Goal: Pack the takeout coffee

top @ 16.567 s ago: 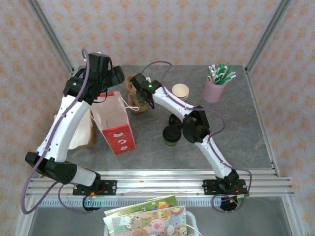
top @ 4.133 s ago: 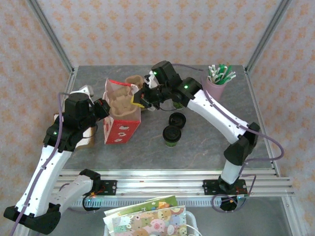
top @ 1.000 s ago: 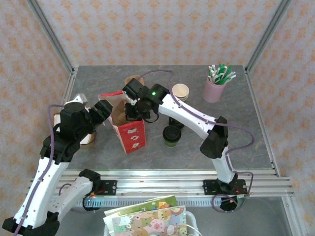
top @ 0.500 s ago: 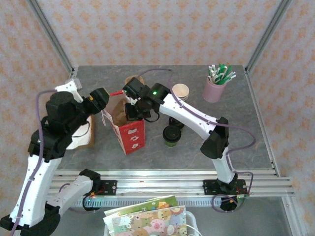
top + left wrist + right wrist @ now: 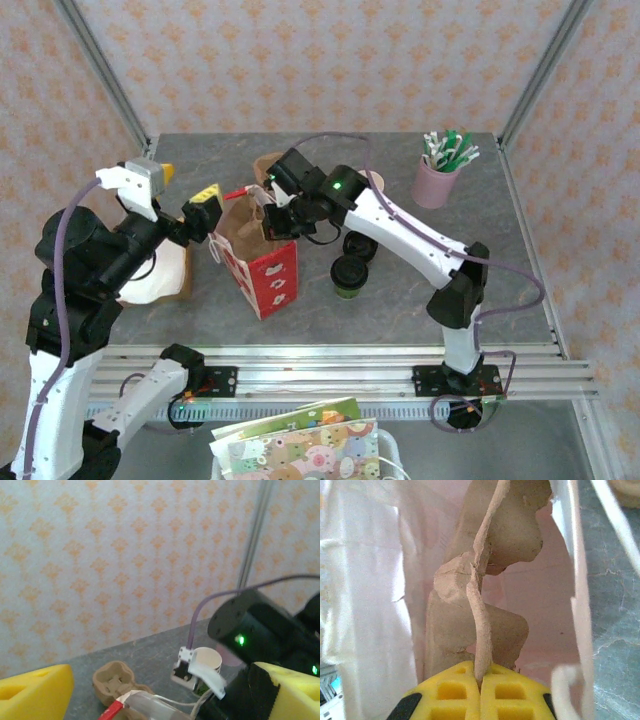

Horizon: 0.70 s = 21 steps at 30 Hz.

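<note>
- Upright on the grey stone-look bench (image 5: pixel 420 310), near its middle: the takeout coffee (image 5: pixel 348 272), a small green-patterned paper cup with a round black plastic lid. Just right of the bag and outside it, touched by neither claw.
- Left of the coffee: a tall paper bag (image 5: pixel 268 280), red with white figures, pale inside. Upright, mouth open to the top.
- Reaching down into the bag's mouth from the far right: the right claw (image 5: pixel 480 681). Yellow pads (image 5: pixel 510 697) pressed together on the thin upright edge of a brown moulded-pulp cup carrier (image 5: pixel 485 620) standing on edge inside the bag.
- Raised above the bench just left of the bag's mouth: the left claw (image 5: pixel 162 687). Yellow fingers (image 5: pixel 30 690) spread wide, nothing between them; no contact with the bag's rim.
- Flat on the bench just beyond the coffee, partly under the right arm: a loose round black lid (image 5: pixel 358 244).
- Farther back, mostly behind the right arm: a lidless paper cup with a cream inside (image 5: pixel 207 660).
- Beyond the bag, toward the far edge: a second brown pulp carrier (image 5: pixel 117 680), lying on the bench.
- At the far right, well apart from the rest: a pink cup of green and white straws (image 5: pixel 437 180).
- At the left, beneath the left arm: a pale paper bag with a brown edge (image 5: pixel 165 275).
</note>
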Available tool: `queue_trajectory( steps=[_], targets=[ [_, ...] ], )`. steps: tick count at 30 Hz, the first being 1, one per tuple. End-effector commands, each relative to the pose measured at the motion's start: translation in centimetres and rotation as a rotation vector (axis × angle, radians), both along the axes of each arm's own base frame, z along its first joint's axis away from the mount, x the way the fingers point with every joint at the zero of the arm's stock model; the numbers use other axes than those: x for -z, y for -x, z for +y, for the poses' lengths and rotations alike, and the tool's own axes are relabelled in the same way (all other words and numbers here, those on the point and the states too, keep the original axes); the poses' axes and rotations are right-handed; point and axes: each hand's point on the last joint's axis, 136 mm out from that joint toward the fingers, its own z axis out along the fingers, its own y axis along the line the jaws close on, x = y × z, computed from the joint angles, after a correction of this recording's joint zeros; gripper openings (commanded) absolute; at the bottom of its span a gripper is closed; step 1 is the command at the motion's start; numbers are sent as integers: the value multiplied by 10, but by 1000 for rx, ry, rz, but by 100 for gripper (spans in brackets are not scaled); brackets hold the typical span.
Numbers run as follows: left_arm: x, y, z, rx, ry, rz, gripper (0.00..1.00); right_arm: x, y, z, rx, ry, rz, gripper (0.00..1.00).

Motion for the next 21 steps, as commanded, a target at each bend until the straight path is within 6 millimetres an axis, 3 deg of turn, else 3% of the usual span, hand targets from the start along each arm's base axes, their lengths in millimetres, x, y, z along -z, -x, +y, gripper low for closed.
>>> queue_trajectory(
  steps=[1, 16, 21],
  targets=[
    [16, 0, -16, 102, -161, -21, 92, -15, 1, -1, -43, -43, -42, 0],
    [110, -9, -16, 140, -454, 251, 80, -13, -7, 2, -68, -65, -38, 0],
    [159, -10, -28, 178, -566, 411, 75, -7, -7, 1, -74, -48, -36, 0]
  ],
)
